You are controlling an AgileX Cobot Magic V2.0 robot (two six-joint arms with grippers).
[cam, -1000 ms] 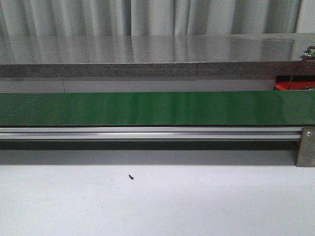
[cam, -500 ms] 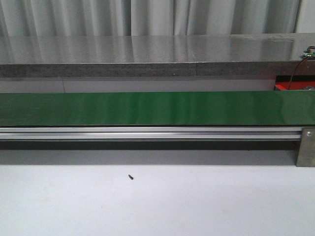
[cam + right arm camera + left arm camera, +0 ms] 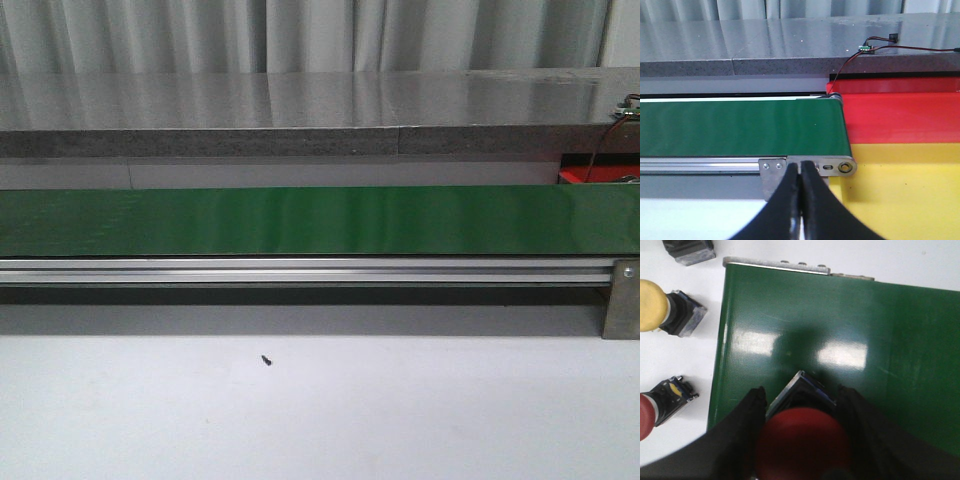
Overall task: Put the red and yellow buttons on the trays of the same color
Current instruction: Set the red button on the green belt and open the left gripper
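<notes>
In the left wrist view my left gripper (image 3: 801, 395) is shut on a red button (image 3: 802, 442) with a metal-edged base (image 3: 799, 388), held over the end of the green conveyor belt (image 3: 840, 340). Beside the belt on the white table lie a yellow button (image 3: 652, 306), another red button (image 3: 650, 410) and a dark button base (image 3: 688, 250). In the right wrist view my right gripper (image 3: 801, 167) is shut and empty, near the belt's other end (image 3: 740, 127). The red tray (image 3: 900, 117) and yellow tray (image 3: 900, 190) lie beyond that end. The front view shows the belt (image 3: 320, 220) bare and neither gripper.
A grey stone ledge (image 3: 300, 110) and curtain run behind the belt. An aluminium rail (image 3: 300, 270) and end bracket (image 3: 620, 300) edge the belt. A small dark speck (image 3: 266, 360) lies on the white table. A wire and small board (image 3: 867, 48) sit on the ledge.
</notes>
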